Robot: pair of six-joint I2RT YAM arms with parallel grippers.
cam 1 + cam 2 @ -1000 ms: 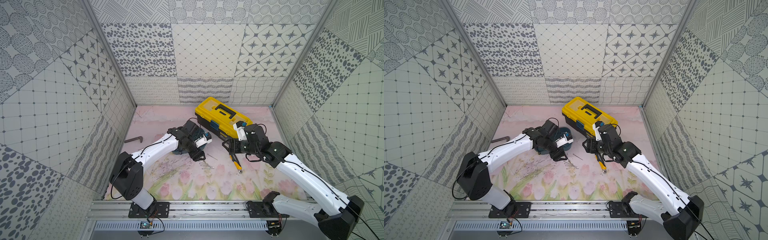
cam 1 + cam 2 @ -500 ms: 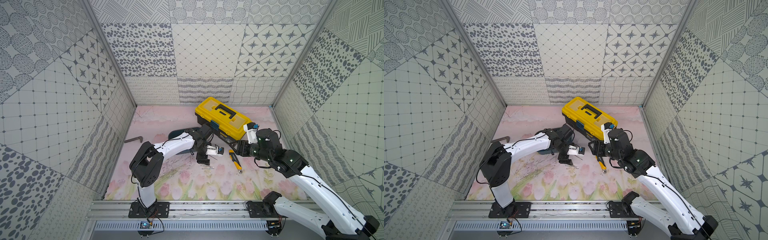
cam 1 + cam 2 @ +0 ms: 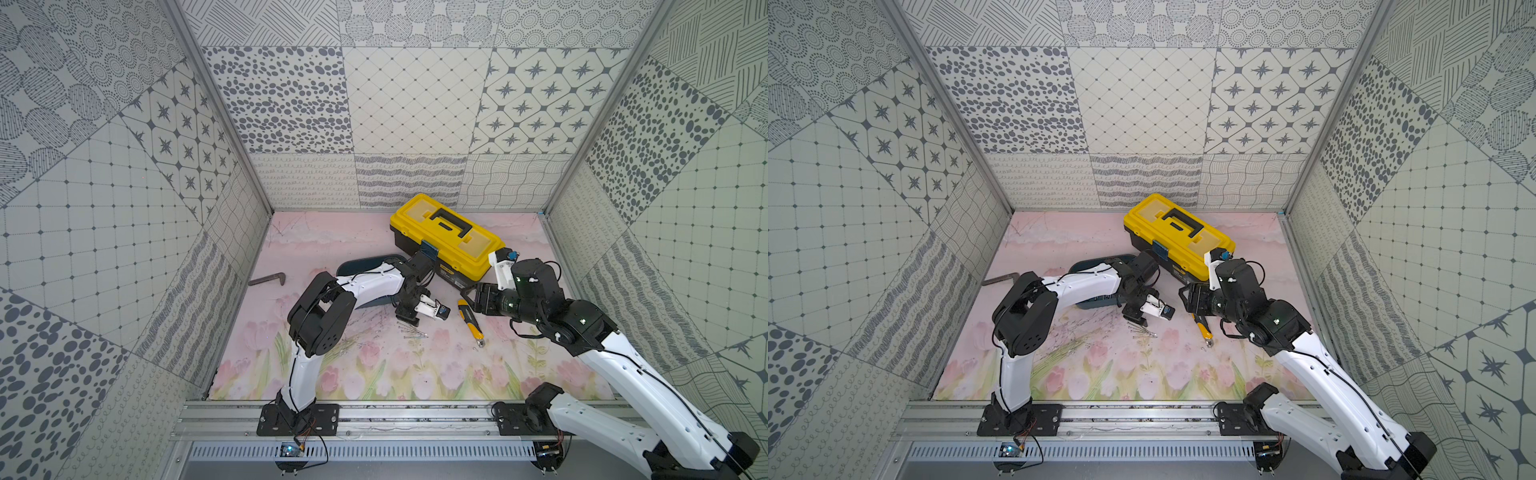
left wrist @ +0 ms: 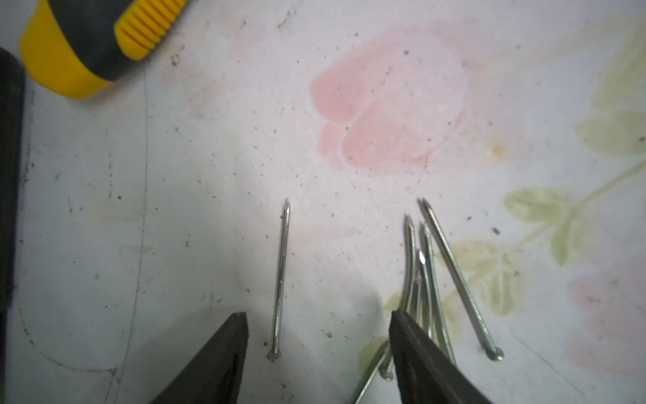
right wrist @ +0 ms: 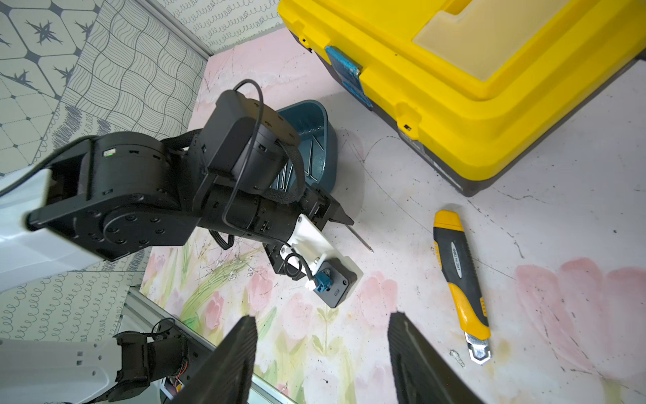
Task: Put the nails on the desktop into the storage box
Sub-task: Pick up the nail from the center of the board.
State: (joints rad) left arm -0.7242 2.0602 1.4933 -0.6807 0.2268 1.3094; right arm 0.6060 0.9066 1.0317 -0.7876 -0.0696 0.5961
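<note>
- Now the left gripper [image 4: 318, 314] is sitting low over the nails [image 4: 430, 280] at mid desktop [image 3: 415, 374]. A second ago it was over by the storage box [image 5: 320, 140], so it is coming back for another pick.
- Its jaws are standing open and gripping nothing. One loose nail [image 4: 281, 276] is lying between the fingers, and the bunch is lying under and beside one fingertip.
- The right gripper [image 5: 322, 316] is hanging open and empty, right of the nails, by the far end of the utility knife [image 5: 458, 269]. It is holding roughly where it was.
- The storage box is sitting far-left of the pile, partly under the left arm and left of the toolbox [image 3: 449, 237]. Grey streaks inside are looking like nails already dropped.
- My read: closing here is probably catching the single nail only, with several left lying out.
</note>
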